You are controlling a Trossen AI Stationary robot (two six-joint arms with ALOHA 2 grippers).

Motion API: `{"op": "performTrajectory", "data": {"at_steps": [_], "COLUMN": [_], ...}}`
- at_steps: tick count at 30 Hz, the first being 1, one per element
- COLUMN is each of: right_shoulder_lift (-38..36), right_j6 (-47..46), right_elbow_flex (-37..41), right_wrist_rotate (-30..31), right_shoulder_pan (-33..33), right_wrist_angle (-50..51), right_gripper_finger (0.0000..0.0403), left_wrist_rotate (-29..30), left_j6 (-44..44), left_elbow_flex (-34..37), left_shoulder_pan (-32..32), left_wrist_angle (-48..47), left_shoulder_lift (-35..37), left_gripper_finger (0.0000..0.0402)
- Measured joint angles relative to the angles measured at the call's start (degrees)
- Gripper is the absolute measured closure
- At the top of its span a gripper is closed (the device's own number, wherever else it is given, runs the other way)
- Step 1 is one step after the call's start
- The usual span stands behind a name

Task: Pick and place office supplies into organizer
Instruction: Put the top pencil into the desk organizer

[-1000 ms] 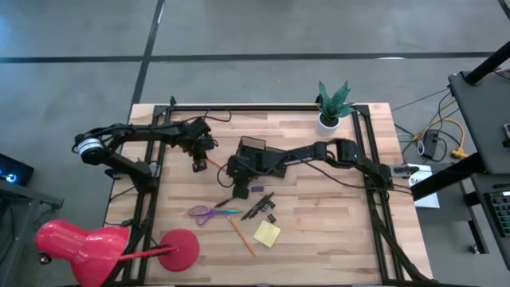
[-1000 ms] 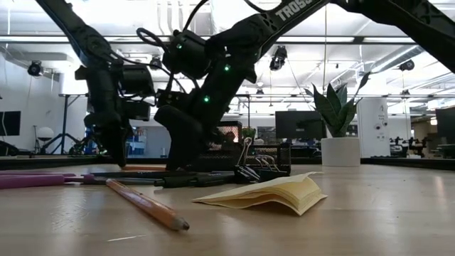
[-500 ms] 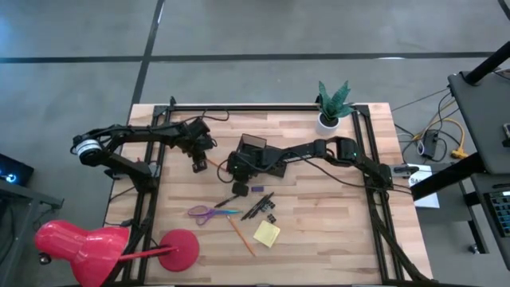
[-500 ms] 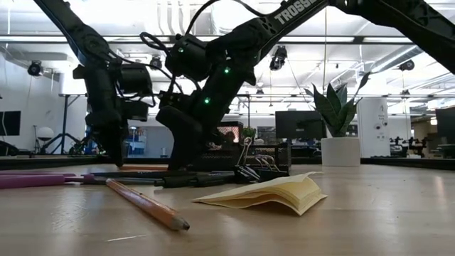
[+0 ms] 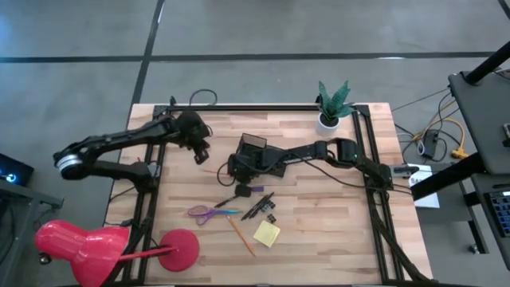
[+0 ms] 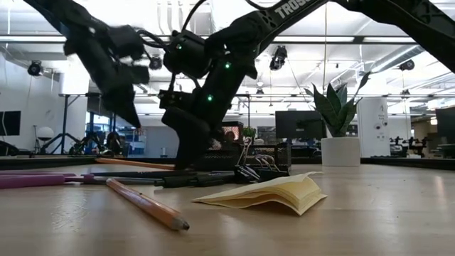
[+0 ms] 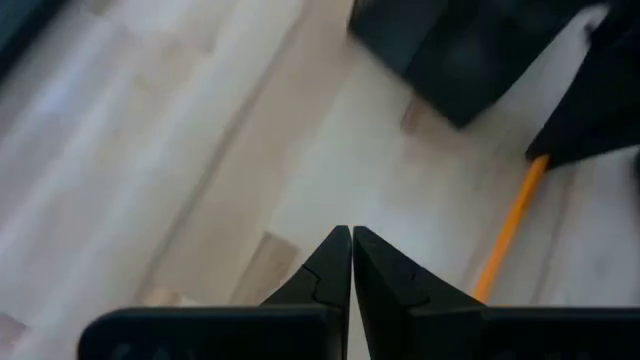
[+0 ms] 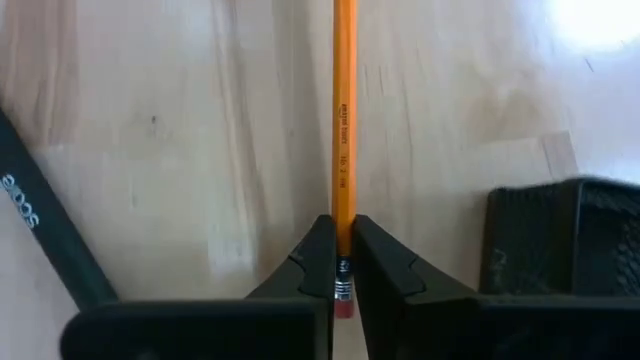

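We see the right jaws (image 8: 340, 262) pinched onto a thin orange pencil (image 8: 344, 120), gripping it near its eraser end, with the pencil running straight out ahead of them over the wooden tabletop (image 5: 319, 215). These jaws sit just beside the organizer (image 5: 253, 148), a dark wire-mesh box near the middle of the tabletop; its mesh wall shows close to the pencil in the right wrist view. We cannot tell what lies inside the organizer, since the right arm covers much of it from above.

The left jaws (image 7: 351, 262) are pressed together and hold nothing. They hang above the tabletop, off to the organizer's left, with the same pencil visible beyond them.

In front of the organizer, nearer the tabletop's front edge, lie the purple-handled scissors (image 5: 205, 212), a second orange pencil (image 5: 241, 237), black pens (image 5: 258, 206), a small black clip (image 5: 272, 218) and the yellow sticky-note pad (image 5: 267, 233). All of these rest outside the organizer.
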State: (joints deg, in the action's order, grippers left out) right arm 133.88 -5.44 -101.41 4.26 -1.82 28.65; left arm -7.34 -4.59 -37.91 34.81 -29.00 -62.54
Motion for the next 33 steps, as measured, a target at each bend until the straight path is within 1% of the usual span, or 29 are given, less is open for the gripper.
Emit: {"op": "performTrajectory", "data": {"at_steps": [2,4,9,11,13,16,17,20,23,25,27,28,30,33], "right_shoulder_lift": [-0.07,-0.37,-3.3,-4.87,-6.36,-8.51,-9.42,-10.94,-11.06,-11.25,-11.63,-11.76,-11.95,-12.59], "right_j6": [0.0,0.85,6.17,8.88,11.44,13.54,14.05,15.33,15.81,16.46,16.66,16.93,18.67,26.09], "right_elbow_flex": [-0.56,-1.34,-4.26,-5.68,-6.79,-8.26,-9.0,-11.99,-15.35,-17.24,-19.06,-19.88,-20.52,-20.55], "right_wrist_rotate": [1.63,3.27,10.43,15.1,21.02,30.13,32.1,37.92,45.18,46.87,46.97,47.39,51.1,55.54], "right_shoulder_pan": [0.68,1.56,4.74,6.17,7.71,9.47,9.79,10.14,10.24,10.08,9.36,8.82,7.8,6.8], "right_wrist_angle": [1.5,3.68,8.17,11.11,15.0,19.85,22.22,32.63,45.51,52.69,58.37,60.69,61.39,61.12], "right_gripper_finger": [0.0392,0.0393,0.0393,0.0393,0.0394,0.0394,0.0393,0.0382,0.0368,0.0365,0.0368,0.0373,0.0385,0.0388], "left_wrist_rotate": [0.15,0.36,0.34,0.34,0.32,0.34,0.33,0.32,0.14,0.11,0.04,-0.03,-0.64,-2.88], "left_j6": [1.52,5.12,13.18,16.55,20.69,26.27,27.75,32.47,36.35,38.21,38.79,38.81,38.87,39.02], "left_elbow_flex": [0.0,-0.12,-0.49,-0.5,-0.5,-0.33,-0.22,0.07,0.65,0.85,0.87,0.89,0.92,0.94], "left_shoulder_pan": [0.02,0.02,-0.03,-0.04,-0.04,-0.04,-0.04,-0.11,-0.09,-0.09,-0.1,-0.09,-0.09,-0.09], "left_wrist_angle": [-0.19,-0.26,-0.33,-0.32,-0.15,1.04,1.64,4.22,7.19,7.96,7.99,7.95,7.84,7.79], "left_shoulder_lift": [3.38,6.81,15.85,19.42,22.94,27.83,29.18,31.95,33.82,35.25,36.31,36.74,37.53,38.32], "left_gripper_finger": [0.0402,0.0402,0.0402,0.0402,0.0402,0.0402,0.0402,0.0402,0.0402,0.0402,0.0402,0.0402,0.0402,0.0402]}}
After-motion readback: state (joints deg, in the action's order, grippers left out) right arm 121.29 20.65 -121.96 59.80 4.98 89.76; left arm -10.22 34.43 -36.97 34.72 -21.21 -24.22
